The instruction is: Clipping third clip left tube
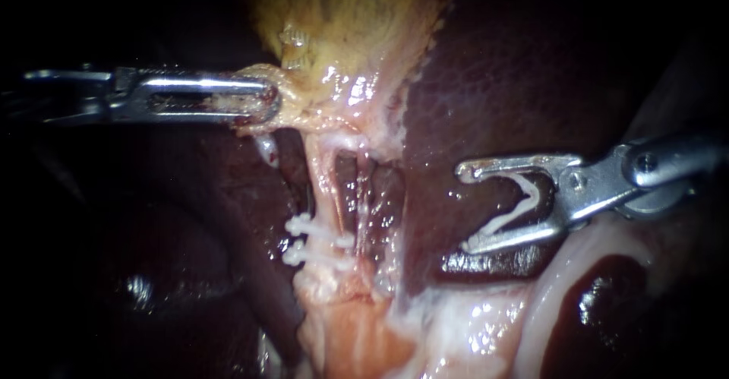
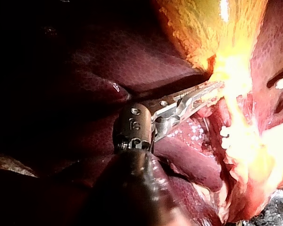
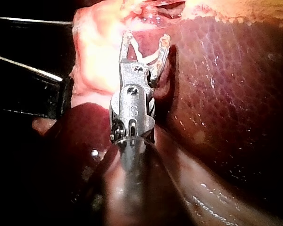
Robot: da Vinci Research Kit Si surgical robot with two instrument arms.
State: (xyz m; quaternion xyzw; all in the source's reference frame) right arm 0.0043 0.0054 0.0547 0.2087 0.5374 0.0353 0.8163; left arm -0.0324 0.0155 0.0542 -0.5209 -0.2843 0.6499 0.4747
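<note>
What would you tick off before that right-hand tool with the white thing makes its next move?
1. White clip seated between the right instrument's jaws: ok.
2. Left instrument holding the gallbladder up, jaws shut on its lower end: ok.
3. Left tube exposed above the two clips on it: ok.
4. Right jaws around that tube: not ok; they hang apart from it, over the liver.
5. What lies behind the tube: cannot tell.
</note>
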